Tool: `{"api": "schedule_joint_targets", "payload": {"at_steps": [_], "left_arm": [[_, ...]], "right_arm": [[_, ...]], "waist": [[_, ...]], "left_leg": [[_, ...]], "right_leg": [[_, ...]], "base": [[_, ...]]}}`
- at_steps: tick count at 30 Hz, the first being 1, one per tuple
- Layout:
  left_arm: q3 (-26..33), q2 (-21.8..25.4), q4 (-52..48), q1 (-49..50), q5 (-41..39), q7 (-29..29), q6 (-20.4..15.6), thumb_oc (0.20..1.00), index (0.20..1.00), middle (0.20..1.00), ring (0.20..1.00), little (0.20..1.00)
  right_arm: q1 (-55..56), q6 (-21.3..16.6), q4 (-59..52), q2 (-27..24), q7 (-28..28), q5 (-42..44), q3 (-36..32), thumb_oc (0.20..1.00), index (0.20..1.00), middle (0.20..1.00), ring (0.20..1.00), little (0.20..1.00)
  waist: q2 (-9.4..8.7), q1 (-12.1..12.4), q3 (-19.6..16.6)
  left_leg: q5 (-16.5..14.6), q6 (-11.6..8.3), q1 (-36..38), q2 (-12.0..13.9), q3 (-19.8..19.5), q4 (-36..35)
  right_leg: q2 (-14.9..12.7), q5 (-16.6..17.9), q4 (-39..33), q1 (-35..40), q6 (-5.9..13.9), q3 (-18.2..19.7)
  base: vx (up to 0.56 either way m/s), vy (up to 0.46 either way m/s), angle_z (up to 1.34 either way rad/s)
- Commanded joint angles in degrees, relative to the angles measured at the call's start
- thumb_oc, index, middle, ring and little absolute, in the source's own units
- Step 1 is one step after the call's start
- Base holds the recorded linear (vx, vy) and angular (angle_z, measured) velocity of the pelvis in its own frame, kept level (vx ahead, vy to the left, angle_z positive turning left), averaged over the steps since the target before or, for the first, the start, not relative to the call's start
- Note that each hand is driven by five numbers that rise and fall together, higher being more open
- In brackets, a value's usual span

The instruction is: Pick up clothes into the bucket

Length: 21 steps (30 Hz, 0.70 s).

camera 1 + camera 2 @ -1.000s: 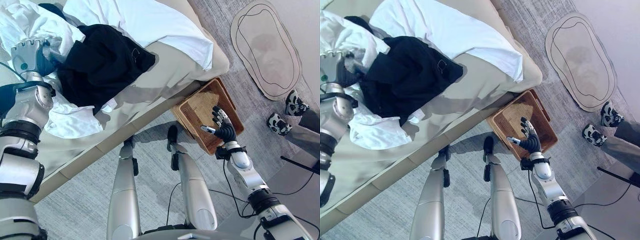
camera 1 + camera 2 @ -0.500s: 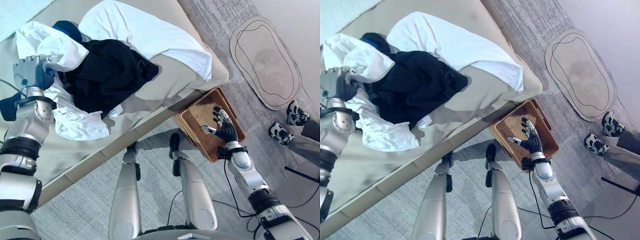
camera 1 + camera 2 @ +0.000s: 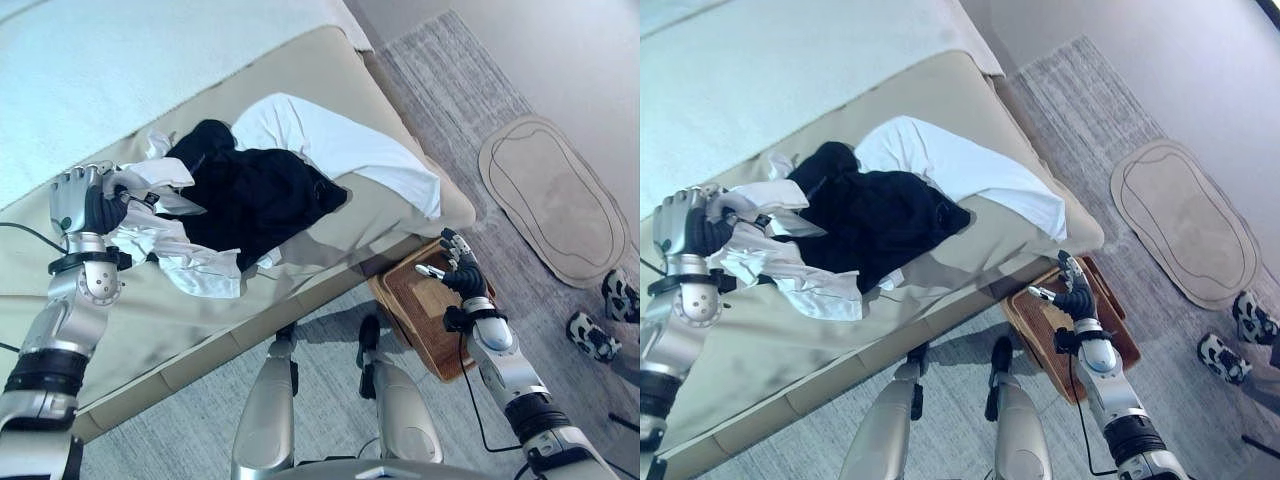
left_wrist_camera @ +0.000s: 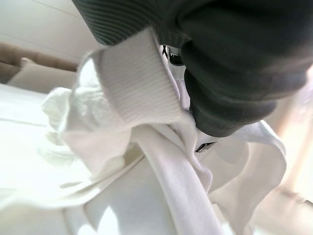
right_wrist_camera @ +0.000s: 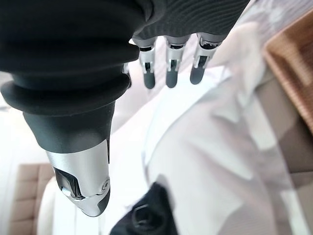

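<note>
A: From the left eye view, where are the clothes?
B: The white garment (image 3: 175,255) and the black garment (image 3: 255,195) lie heaped on the bed (image 3: 330,250). The left hand (image 3: 82,205) has its fingers curled into the white cloth's edge. The basket (image 3: 425,320) sits on the floor beside the bed, under the right hand (image 3: 458,275).

A: And the left wrist view?
B: A ribbed white cuff (image 4: 137,83) is bunched against the palm, so the hold looks firm.

A: The right wrist view?
B: The right hand's fingers (image 5: 168,68) hang straight, holding nothing.

A: Advice?
B: Lift high enough that trailing cloth clears the bed's edge, then swing over the basket.
</note>
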Motion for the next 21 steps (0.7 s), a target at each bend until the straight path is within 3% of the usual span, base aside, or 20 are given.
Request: {"api": "schedule_joint_targets", "payload": {"at_steps": [1,5,6,10,11,16,21], "left_arm": [[3.9,-0.6,-8.1,0.2,-2.0,-1.7,-6.4,0.200,0.200,0.200,0.200,0.200],[3.6,-1.4,-14.0,0.5,-5.1,-4.6,-9.2,0.200,0.200,0.200,0.200,0.200],[2.3,-1.7,-17.5,-0.8,-9.0,-7.0,-11.2,0.200,0.200,0.200,0.200,0.200],[0.2,-2.7,-22.0,-1.8,-16.3,-10.7,-13.2,0.200,0.200,0.200,0.200,0.200],[-2.5,-3.8,-24.5,-3.3,-21.4,-13.2,-14.2,0.200,0.200,0.200,0.200,0.200],[-8.9,-5.2,-28.3,-6.9,-28.9,-19.9,-14.2,0.200,0.200,0.200,0.200,0.200],[-13.4,-6.4,-28.5,-9.8,-31.2,-22.9,-13.3,0.200,0.200,0.200,0.200,0.200]], "right_arm": [[2.0,-0.9,-1.4,-0.5,0.9,-3.1,-0.2,1.000,1.000,1.000,1.000,1.000],[0.8,-0.8,-4.2,-2.2,1.3,-7.5,1.1,1.000,1.000,1.000,1.000,1.000],[-0.6,-0.4,-6.1,-3.8,3.3,-9.4,3.5,1.000,1.000,1.000,1.000,1.000],[-3.2,-0.1,-9.8,-6.6,5.2,-14.2,6.9,1.000,1.000,1.000,1.000,1.000],[-5.5,-0.2,-12.4,-7.3,6.5,-14.5,9.3,1.000,1.000,1.000,1.000,1.000],[-9.7,-0.4,-17.6,-6.3,11.0,-14.3,15.8,1.000,1.000,1.000,1.000,1.000],[-9.3,0.4,-19.2,-3.7,14.0,-12.2,19.4,1.000,1.000,1.000,1.000,1.000]], "waist": [[-1.52,0.1,-5.9],[-1.35,0.5,-6.8],[-1.28,0.7,-7.6],[-1.03,0.8,-8.9],[-0.89,0.9,-9.7],[-0.39,0.8,-11.5],[-0.06,0.5,-12.8]], "left_leg": [[-4.7,1.03,2.4,0.2,2.2,2.6],[-4.3,0.85,4.9,0.5,2.3,1.2],[-4.0,0.76,6.5,0.6,2.3,0.3],[-3.7,0.71,9.0,0.8,2.3,-1.2],[-3.5,0.65,10.4,0.7,2.2,-1.8],[-3.4,0.44,13.9,1.3,2.6,-3.3],[-2.9,0.09,15.6,1.8,2.7,-4.8]], "right_leg": [[-5.2,7.1,-6.2,3.8,4.41,-1.7],[-4.7,7.0,-7.2,6.2,4.32,-2.2],[-4.4,6.9,-7.6,7.6,4.25,-2.5],[-4.0,6.6,-8.2,9.5,4.08,-2.8],[-3.7,6.2,-8.3,10.7,3.94,-2.8],[-3.1,5.6,-8.9,13.5,3.69,-3.2],[-2.7,5.1,-9.3,15.1,3.58,-3.4]], "base": [[0.05,-0.040,0.14],[0.04,-0.053,0.06],[0.04,-0.057,0.02],[0.05,-0.046,0.00],[0.04,-0.034,0.02],[0.06,-0.032,0.02],[0.04,-0.025,0.00]]}}
